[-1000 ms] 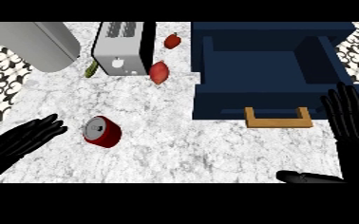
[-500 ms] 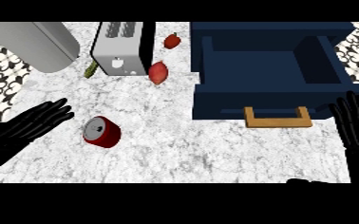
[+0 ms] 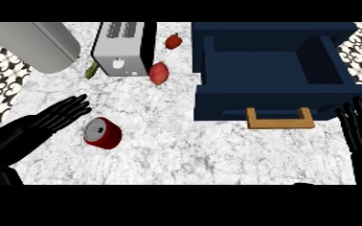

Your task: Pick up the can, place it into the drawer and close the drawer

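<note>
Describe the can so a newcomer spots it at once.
Start at the toaster at the counter's far left. Come toward the robot to the left hand; the can lies just right of it. Unlike the two red foods by the toaster, it is a cylinder with a silver lid.

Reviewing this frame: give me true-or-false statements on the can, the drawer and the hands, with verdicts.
1. The can is on the counter, outside the drawer. True.
2. The drawer is shut. False: it stands open.
3. The left hand grips the can. False: its fingers are straight, beside the can.
4. The right hand shows at the view's right edge, open. True.
5. The toaster stands right of the drawer. False: it stands left of it.
</note>
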Action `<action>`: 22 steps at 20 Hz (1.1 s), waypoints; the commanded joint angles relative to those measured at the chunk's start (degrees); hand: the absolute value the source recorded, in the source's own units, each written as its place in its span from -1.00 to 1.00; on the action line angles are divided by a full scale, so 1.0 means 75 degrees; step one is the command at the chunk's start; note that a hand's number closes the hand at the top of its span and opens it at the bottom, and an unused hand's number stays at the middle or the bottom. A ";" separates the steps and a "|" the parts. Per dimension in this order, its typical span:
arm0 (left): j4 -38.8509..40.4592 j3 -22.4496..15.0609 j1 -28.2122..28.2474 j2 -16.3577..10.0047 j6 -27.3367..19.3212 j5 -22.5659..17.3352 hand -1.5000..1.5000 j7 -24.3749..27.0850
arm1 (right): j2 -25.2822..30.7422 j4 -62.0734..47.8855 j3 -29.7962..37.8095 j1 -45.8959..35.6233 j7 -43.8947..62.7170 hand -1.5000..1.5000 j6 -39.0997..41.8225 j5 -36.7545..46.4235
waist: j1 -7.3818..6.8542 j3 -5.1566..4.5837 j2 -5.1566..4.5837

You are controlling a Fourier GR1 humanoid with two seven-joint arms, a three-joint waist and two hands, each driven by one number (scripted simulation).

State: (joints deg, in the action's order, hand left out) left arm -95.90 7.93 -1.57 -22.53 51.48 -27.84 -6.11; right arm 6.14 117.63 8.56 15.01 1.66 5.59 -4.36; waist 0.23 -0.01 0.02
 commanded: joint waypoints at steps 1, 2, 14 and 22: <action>0.0530 0.0355 -0.0307 0.0067 0.0314 0.0415 -1.00 0.0260 | -0.0183 0.0165 -0.0143 -0.0039 0.0126 -1.00 -0.0040 0.0301 | -0.0008 0.0000 0.0000; 0.0170 0.0341 0.0249 0.0276 0.0422 0.0693 -1.00 0.0503 | 0.0021 0.0152 0.0171 0.0151 0.0094 -1.00 0.0290 -0.0048 | -0.0018 0.0001 0.0004; 0.2562 0.0692 -0.0879 0.0461 0.0414 0.2925 -1.00 0.2548 | -0.0198 0.0254 0.0197 -0.0351 0.0651 -1.00 0.0198 -0.0027 | 0.0007 -0.0002 -0.0005; 0.4184 0.0116 -0.0856 0.0269 -0.0005 0.4692 -1.00 0.4814 | -0.0355 -0.0093 0.0155 -0.0244 0.0059 -1.00 0.0378 0.0281 | 0.0010 -0.0004 -0.0012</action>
State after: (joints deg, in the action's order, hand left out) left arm -69.96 9.87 -8.33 -19.18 48.77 2.85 19.37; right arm 4.57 118.39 10.86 14.17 2.85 8.84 -3.98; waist 0.39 -0.04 -0.04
